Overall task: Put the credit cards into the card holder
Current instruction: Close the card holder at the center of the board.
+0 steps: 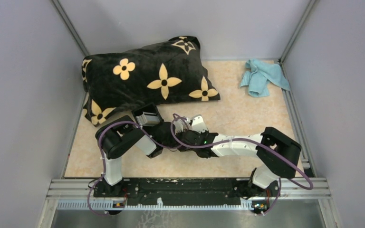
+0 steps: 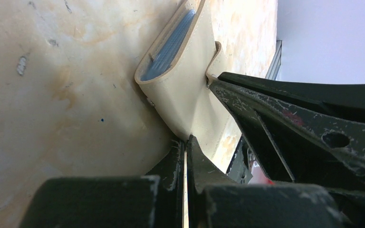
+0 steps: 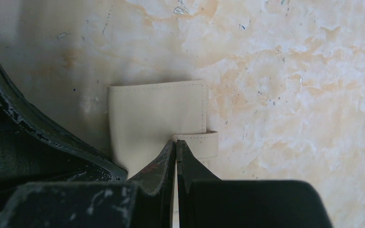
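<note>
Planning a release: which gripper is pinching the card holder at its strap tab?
The right gripper, shut where the strap tab crosses the cream card holder edge. The left gripper pinches the plain cover beside the open ribbed slots.

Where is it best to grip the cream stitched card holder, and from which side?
Likely the short strap tab jutting past the card holder's edge: thin and free. Approach from that edge, where the right gripper is shut on it.

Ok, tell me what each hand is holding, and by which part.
Both hold the cream card holder: left hand pinches its cover's edge, right hand pinches its clasp strap.
</note>
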You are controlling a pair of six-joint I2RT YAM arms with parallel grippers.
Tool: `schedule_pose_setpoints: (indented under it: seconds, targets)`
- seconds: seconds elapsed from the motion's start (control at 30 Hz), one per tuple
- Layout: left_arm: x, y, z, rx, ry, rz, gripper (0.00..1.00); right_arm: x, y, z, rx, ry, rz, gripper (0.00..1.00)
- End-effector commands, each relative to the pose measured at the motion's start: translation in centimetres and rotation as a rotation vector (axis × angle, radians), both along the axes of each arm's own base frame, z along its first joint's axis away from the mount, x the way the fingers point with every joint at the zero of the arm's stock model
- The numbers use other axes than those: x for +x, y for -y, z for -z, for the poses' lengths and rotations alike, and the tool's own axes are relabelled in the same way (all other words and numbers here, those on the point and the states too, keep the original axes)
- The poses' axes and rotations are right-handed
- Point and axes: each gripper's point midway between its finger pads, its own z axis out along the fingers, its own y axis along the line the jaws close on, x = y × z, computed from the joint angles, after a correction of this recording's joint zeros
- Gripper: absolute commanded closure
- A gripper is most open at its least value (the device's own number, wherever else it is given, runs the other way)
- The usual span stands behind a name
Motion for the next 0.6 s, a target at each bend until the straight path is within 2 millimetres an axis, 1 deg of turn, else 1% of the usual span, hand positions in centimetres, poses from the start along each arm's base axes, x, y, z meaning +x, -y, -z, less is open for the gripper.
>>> schedule_pose_setpoints:
  seconds: [0.0, 0.13, 0.33, 0.57]
  targets:
    - [-1.0, -0.7, 2.2, 0.072, -0.039, 0.025, 1.0, -1.5, 2.4, 2.1, -0.004, -0.084, 0.05, 0.98]
    - [-1.0, -0.6, 2.2, 0.078, -0.037, 0.027, 1.0, -1.9, 2.2, 3.0, 0.027, -0.111, 0.058, 0.98]
    - [-1.0, -0.6, 2.3, 0.087, -0.036, 0.025, 1.0, -2.9, 2.6, 4.0, 0.058, -0.144, 0.082, 0.99]
    - [-1.0, -0.6, 2.3, 0.085, -0.038, 0.027, 1.0, -4.2, 3.4, 4.2, 0.062, -0.138, 0.131, 0.99]
